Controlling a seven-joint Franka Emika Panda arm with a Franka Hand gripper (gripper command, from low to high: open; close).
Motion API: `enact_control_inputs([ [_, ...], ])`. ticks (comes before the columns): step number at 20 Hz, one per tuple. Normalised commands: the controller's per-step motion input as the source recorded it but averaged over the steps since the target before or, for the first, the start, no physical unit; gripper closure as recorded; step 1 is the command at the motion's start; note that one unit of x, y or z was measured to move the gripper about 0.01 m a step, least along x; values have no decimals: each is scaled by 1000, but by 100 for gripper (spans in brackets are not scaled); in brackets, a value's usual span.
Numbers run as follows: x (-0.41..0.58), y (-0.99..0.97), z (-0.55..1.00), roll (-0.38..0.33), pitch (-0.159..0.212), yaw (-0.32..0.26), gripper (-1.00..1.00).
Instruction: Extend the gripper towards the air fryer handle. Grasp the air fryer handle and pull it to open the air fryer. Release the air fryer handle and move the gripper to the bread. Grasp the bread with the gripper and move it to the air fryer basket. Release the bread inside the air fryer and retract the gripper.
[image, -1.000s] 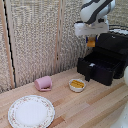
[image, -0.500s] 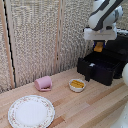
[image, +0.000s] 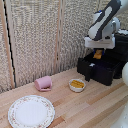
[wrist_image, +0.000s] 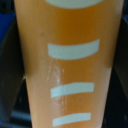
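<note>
Since the frame a second ago, we see the arm has swung from the left of the air fryer's top toward the exterior view's right and come lower, so the gripper now hangs over the pulled-out air fryer basket. Between the fingers we can make out the bread, a small orange-brown block held roughly upright with its long axis pointing down. In the wrist view the bread fills nearly the whole picture, orange with pale curved stripes, and dark finger shapes press in at both sides, so we read the gripper as clamped on it.

Directly below the bread lies the open mouth of the basket, which juts forward from the air fryer. The air fryer handle sticks out of the drawer front toward the exterior view's left. We judge that the coming move turns on this vertical line-up: straight down, then let go. From this angle we cannot be sure whether the bread's lower end already sits below the basket rim.

On the wooden table, well apart from the arm, stand a small white bowl, a pink cup on its side and a patterned plate.
</note>
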Motion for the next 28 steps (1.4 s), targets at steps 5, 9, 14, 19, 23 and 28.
enact_control_inputs([
  [5, 120, -125, -290, 0, 42, 0, 100],
  [9, 4, -88, -256, -1, 4, -6, 100],
  [14, 64, -218, 11, 26, -2, -7, -100],
  [19, 54, -135, 394, 39, 0, 0, -100],
  [23, 14, 66, 854, -5, 21, 2, -100],
  [28, 68, 107, 859, 7, -54, -16, -100],
])
